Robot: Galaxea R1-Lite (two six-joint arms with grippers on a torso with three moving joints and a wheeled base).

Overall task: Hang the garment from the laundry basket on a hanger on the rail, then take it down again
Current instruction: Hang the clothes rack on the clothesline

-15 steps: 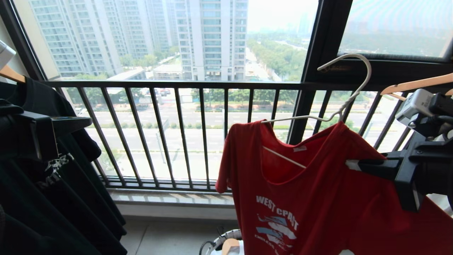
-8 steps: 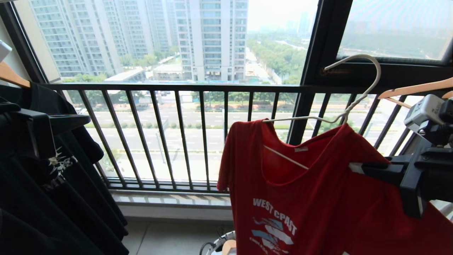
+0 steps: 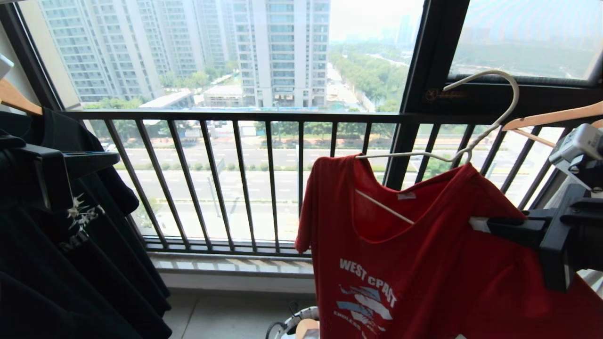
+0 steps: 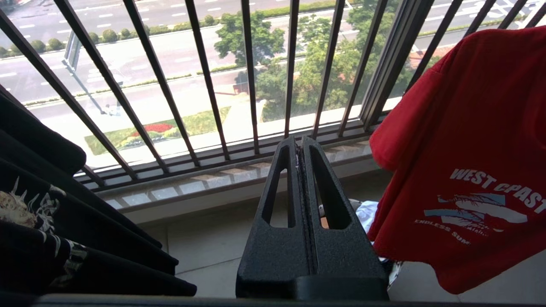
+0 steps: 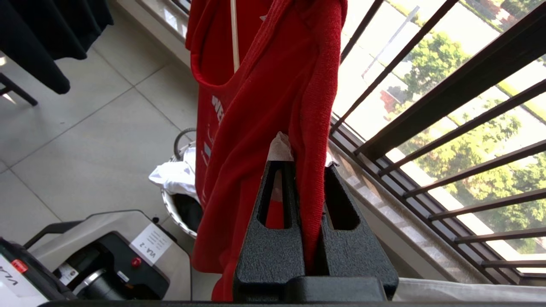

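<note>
The right gripper (image 5: 303,164) is clamped on a fold of the red shirt (image 3: 424,263) at its shoulder, holding it up on the wire hanger (image 3: 476,136) in front of the railing (image 3: 226,179). The basket (image 5: 179,204) sits on the floor below the shirt. The left gripper (image 4: 300,143), fingers pressed together and empty, hangs before the railing, beside a black shirt (image 3: 70,245).
</note>
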